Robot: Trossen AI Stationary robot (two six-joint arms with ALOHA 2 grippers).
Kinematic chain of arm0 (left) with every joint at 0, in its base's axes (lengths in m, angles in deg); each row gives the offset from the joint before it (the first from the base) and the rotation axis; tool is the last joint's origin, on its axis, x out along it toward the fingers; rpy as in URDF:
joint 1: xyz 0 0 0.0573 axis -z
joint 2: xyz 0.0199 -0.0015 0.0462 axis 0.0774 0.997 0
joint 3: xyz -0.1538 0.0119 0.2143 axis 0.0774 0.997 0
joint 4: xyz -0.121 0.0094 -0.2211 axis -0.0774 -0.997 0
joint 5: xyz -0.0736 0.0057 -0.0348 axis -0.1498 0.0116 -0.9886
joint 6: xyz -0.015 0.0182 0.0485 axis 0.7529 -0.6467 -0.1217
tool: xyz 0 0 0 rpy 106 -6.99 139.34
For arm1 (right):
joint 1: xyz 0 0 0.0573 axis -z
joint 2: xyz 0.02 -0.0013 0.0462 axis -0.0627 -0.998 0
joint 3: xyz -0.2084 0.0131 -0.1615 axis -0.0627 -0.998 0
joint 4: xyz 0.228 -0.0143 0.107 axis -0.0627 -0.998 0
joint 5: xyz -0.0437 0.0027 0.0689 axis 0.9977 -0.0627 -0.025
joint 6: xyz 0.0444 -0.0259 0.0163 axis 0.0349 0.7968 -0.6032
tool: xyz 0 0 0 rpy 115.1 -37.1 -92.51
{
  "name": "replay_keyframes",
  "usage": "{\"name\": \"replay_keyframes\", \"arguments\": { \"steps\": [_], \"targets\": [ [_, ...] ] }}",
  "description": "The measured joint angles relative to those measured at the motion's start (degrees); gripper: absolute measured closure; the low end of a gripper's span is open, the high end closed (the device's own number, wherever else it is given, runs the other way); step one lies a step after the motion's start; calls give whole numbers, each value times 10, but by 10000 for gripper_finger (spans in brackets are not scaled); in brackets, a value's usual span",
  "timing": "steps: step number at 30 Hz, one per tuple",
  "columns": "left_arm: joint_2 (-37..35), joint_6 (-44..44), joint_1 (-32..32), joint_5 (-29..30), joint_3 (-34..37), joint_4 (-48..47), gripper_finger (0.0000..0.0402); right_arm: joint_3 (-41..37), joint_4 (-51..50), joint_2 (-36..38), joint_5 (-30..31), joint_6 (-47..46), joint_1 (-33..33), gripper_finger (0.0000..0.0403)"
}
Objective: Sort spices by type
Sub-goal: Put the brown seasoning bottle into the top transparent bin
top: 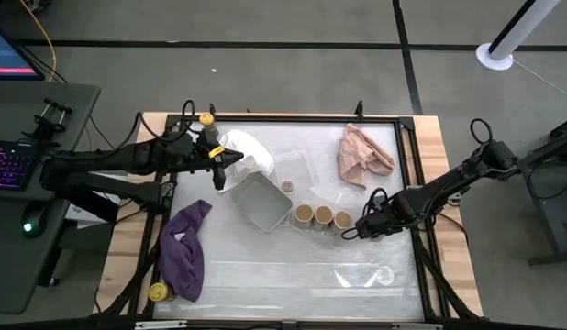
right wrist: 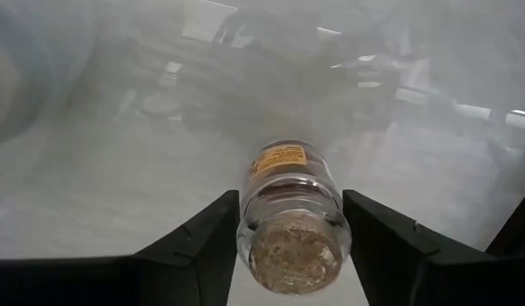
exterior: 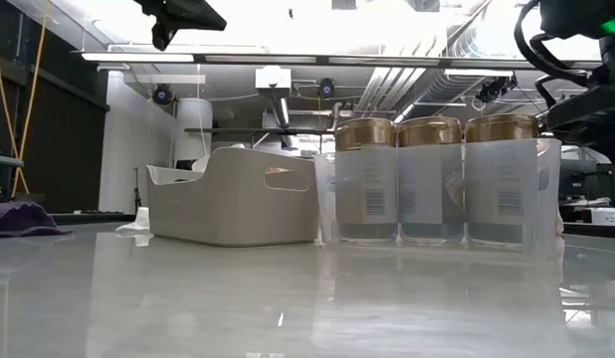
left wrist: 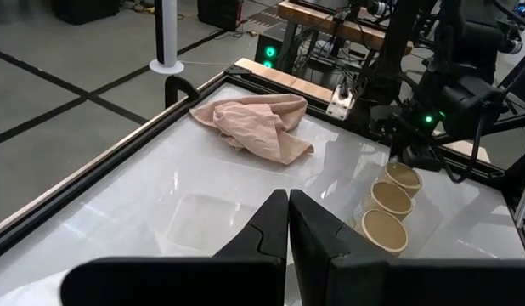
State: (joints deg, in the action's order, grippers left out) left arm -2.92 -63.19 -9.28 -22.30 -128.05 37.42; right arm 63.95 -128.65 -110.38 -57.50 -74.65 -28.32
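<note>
Three wider tan-topped spice jars stand in a row beside the grey tray. My right gripper points down just right of that row, part open around a tiny brown-topped jar with an orange label. A second tiny jar stands by the tray's far corner. One yellow-lidded jar stands at the far left and another at the near left. My left gripper hovers shut above the white cloth. My right gripper has the tiny jar between its two fingers, which are beside the glass sides just below the brown top. The fingers come from above, pointing down. The jar stands upright with its bottom on the table.
A purple cloth lies at the near left, a pink cloth at the far right. A clear plastic tub sits beyond the tray. A black frame rims the table. The near half of the white tabletop is mostly bare.
</note>
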Motion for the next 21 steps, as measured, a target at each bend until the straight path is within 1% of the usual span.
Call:
{"name": "replay_keyframes", "arguments": {
  "steps": [7, 16, 21],
  "targets": [
    [0, 1, 0, 0, 0, -7, 401, -1, 0, -11, -1, 0, 0, 201],
    [0, 3, 0, 0, 0, -11, 401, -5, -8, -13, 1, 0, 0, 156],
    [0, 3, 0, 0, 0, -12, 402, -5, -6, -13, 1, -1, 0, 151]
  ]
}}
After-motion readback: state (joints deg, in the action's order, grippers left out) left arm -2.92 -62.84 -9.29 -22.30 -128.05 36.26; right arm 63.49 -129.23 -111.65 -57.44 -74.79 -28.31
